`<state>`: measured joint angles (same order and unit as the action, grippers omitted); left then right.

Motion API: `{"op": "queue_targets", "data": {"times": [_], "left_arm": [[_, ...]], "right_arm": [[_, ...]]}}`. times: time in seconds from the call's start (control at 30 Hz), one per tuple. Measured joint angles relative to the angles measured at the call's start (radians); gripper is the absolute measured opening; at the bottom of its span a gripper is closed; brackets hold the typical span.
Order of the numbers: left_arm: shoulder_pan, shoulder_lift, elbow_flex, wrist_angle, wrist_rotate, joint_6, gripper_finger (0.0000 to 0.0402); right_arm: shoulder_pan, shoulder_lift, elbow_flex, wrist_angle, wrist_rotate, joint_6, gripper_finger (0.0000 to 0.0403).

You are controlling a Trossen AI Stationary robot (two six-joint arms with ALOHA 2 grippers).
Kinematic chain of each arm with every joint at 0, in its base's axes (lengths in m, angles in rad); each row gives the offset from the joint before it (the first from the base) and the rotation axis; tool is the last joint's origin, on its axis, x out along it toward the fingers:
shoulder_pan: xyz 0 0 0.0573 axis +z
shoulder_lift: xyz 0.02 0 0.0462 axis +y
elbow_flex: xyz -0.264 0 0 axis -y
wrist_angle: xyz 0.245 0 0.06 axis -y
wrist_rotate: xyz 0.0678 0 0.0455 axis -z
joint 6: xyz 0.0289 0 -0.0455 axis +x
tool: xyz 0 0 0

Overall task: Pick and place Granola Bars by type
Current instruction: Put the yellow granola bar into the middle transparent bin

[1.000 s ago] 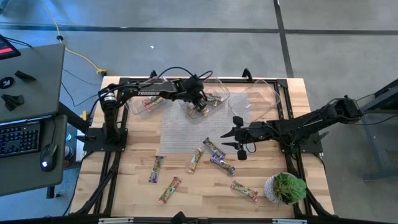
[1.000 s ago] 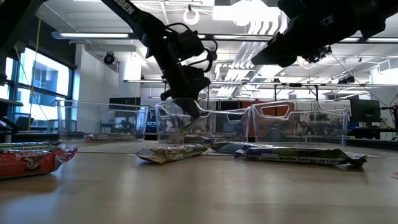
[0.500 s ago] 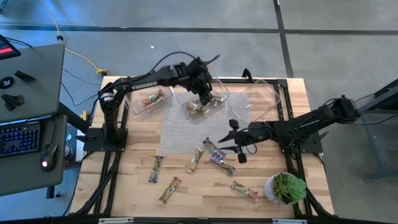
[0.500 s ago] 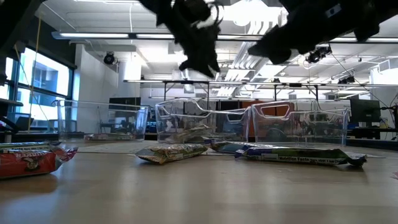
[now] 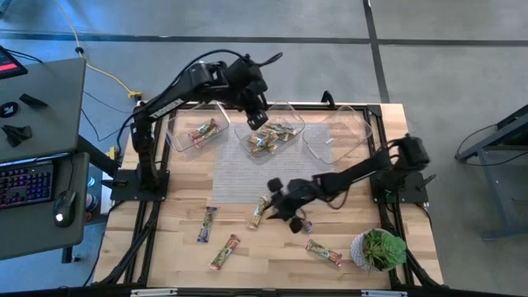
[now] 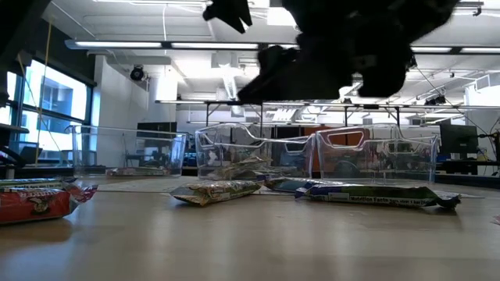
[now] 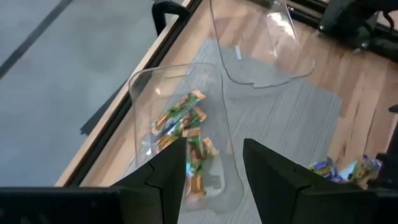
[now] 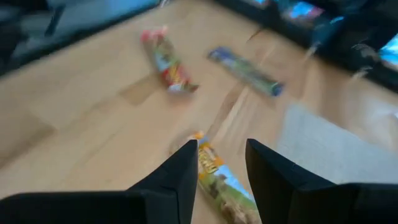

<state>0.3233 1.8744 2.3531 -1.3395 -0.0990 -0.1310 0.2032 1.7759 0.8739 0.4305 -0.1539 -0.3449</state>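
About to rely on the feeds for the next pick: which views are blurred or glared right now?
Right wrist view: motion-smeared, the bars on the wood streaked. Low view: arms silhouetted black against bright ceiling lights, near red bar out of focus. Left wrist view: sharp, slight glare on the clear tub. High view: even light, no blur.

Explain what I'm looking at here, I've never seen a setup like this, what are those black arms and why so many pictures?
These are two robot arms at a wooden table, sorting granola bars into clear tubs. One camera looks down from above, one sits at table height, and one rides on each wrist. The left gripper hangs open and empty above the middle tub, which holds green-wrapped bars. The right gripper, open and empty, reaches over loose bars on the table. The left tub holds a few bars; the right tub looks empty.
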Motion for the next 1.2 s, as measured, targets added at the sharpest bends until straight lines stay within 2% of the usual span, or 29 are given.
{"op": "queue_targets", "data": {"times": [0.2,0.47,0.87,1.03,1.2], "left_arm": [[-0.052,-0.013,-0.008,-0.097,-0.03,-0.028,0.0154],[-0.112,-0.014,-0.008,-0.149,-0.087,-0.082,0.0154],[-0.157,-0.054,-0.01,-0.225,-0.105,-0.099,0.0154],[-0.246,-0.108,-0.009,-0.233,-0.127,-0.145,0.0154],[-0.373,-0.152,-0.008,-0.233,-0.251,-0.179,0.0154]], "right_arm": [[0.0,0.103,0.176,-0.167,-0.196,-0.102,0.0119],[-0.023,0.2,0.272,-0.299,-0.213,-0.184,0.0124],[-0.093,0.238,0.276,-0.292,-0.197,-0.217,0.0143],[-0.112,0.24,0.276,-0.294,-0.212,-0.218,0.0151],[-0.114,0.24,0.276,-0.296,-0.243,-0.218,0.0158]]}}
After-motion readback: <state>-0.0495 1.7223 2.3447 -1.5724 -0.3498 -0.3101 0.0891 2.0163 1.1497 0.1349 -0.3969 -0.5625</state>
